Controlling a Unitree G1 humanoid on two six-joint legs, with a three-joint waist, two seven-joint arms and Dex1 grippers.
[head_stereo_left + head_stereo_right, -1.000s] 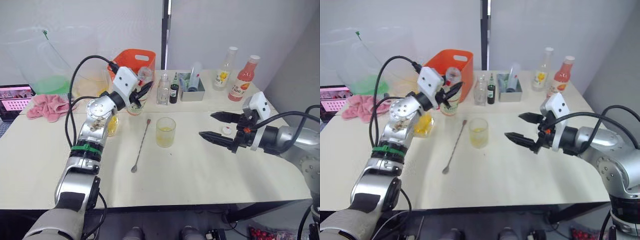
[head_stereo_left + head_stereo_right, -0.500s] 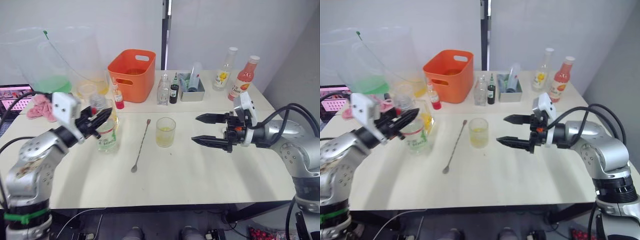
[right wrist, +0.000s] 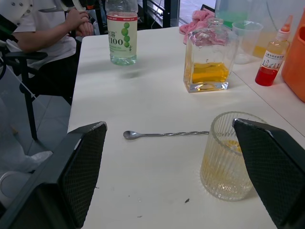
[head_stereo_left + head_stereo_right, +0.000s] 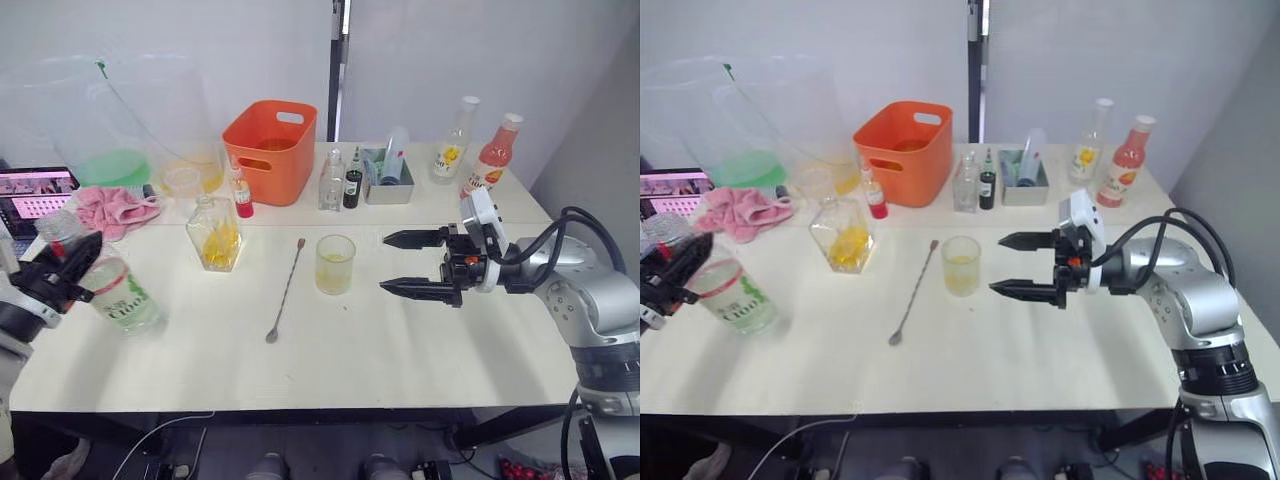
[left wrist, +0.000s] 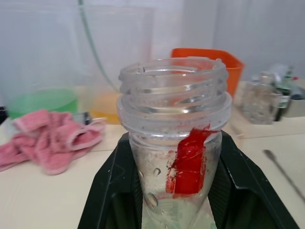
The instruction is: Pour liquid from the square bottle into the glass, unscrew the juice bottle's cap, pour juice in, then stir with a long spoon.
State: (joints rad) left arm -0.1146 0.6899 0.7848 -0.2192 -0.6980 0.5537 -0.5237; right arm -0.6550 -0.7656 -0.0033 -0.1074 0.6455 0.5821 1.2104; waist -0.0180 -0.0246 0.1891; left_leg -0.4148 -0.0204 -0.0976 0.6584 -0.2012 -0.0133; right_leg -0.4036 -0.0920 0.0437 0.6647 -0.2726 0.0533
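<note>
With its cap already off, the clear plastic juice bottle [image 4: 118, 296] sits pinched in the left gripper [image 4: 62, 270] at the frame's lower left. The right gripper [image 4: 415, 264], jaws spread and empty, hovers right of centre beside the ribbed glass of yellow liquid [image 4: 334, 264]; the next move would likely be setting the bottle down at the table's left.

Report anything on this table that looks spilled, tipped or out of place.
No spill shows. The juice bottle is held uncapped near the table's left edge, far from the glass, with the left gripper at its neck. The long spoon lies flat and unused.
</note>
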